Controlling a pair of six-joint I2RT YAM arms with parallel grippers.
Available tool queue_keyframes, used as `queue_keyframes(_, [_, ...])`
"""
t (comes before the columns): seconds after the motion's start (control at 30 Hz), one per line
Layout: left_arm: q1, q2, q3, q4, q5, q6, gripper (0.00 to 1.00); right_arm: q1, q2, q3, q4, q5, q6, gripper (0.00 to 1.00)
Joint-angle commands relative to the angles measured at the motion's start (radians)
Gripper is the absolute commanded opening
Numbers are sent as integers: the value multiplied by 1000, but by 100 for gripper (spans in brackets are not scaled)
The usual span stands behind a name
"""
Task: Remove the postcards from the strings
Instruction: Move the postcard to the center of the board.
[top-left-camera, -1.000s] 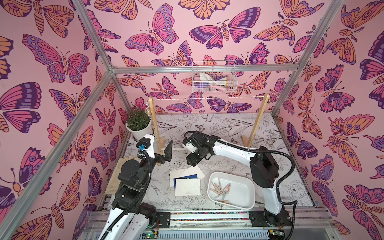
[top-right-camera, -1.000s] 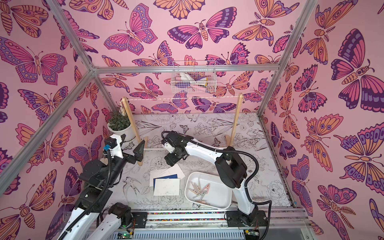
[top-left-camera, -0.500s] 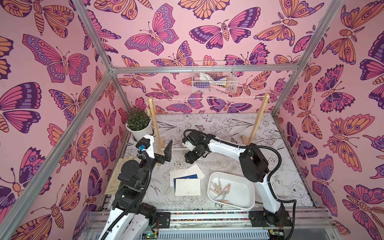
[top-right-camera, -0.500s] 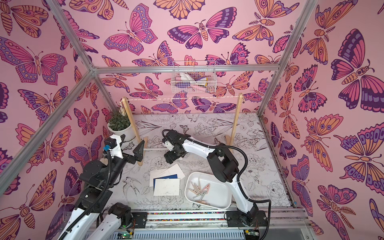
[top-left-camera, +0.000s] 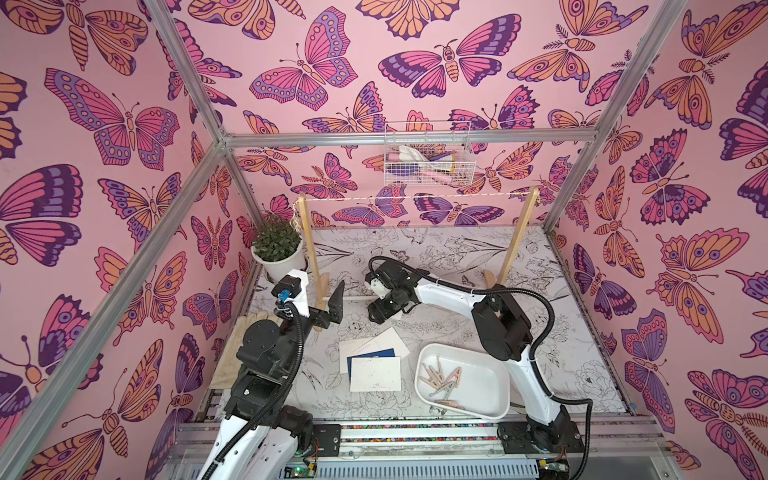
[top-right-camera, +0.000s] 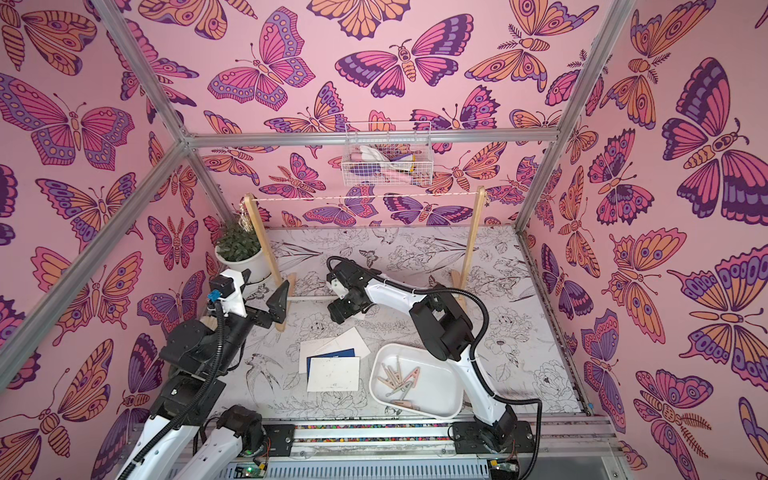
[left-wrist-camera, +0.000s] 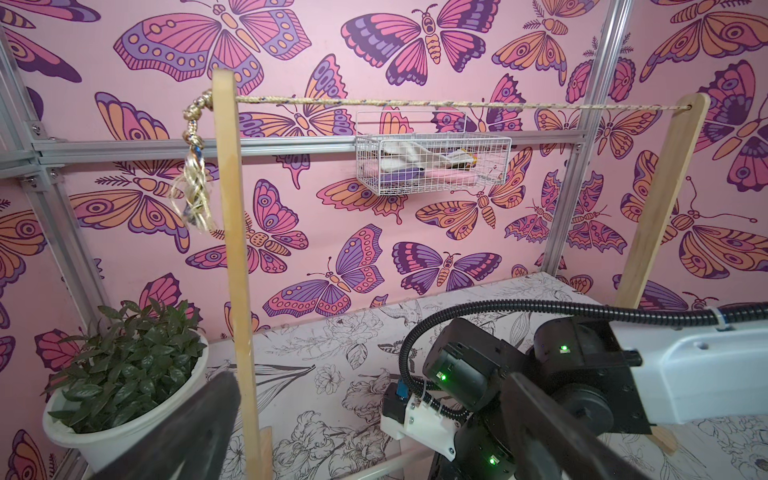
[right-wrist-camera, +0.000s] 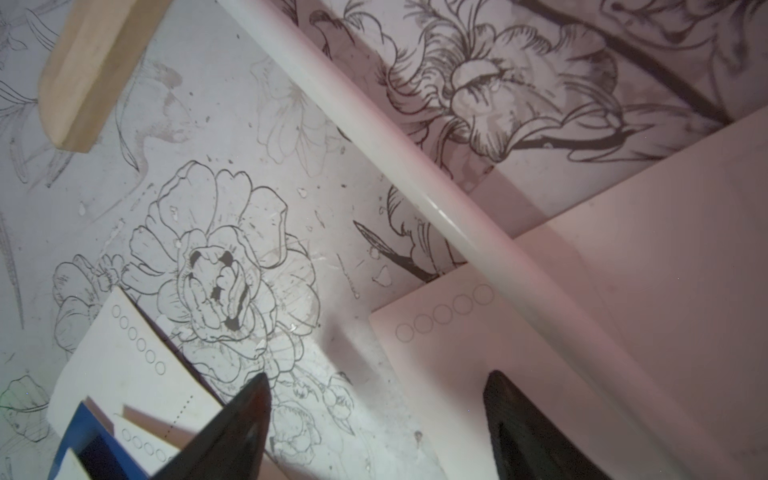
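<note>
The postcards (top-left-camera: 375, 365) are off the string (top-left-camera: 415, 198), which hangs bare above the white rod (right-wrist-camera: 415, 166). Most lie in a loose pile on the desk (top-left-camera: 561, 332), on the robots' side of the rod. One cream card (right-wrist-camera: 582, 353) lies flat beneath the rod and sticks out on both sides of it.

The right gripper (right-wrist-camera: 376, 380) hovers low over that card on the rod's near side, jaws apart and empty. The left gripper (top-left-camera: 332, 307) waits off the rod's plant-side end, jaws spread wide, holding nothing.

The stray card looks like the job in hand. A flat, thin card gives little to pinch, so I'd press one jaw on it and drag it clear of the rod. Then nip a raised edge, keeping the jaws off the rod itself.
</note>
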Motion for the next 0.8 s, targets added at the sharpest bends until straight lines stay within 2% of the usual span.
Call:
queue_keyframes(0.0, [8, -11, -14, 16, -14, 11, 100, -2, 3, -31, 28, -28, 21, 81])
queue_keyframes(0.33, [12, -11, -16, 19, -12, 8, 100, 10, -45, -130, 58, -79, 47, 80])
queue_keyframes(0.77, [13, -5, -14, 24, -8, 2, 100, 93, -127, -250, 53, -168, 86, 80])
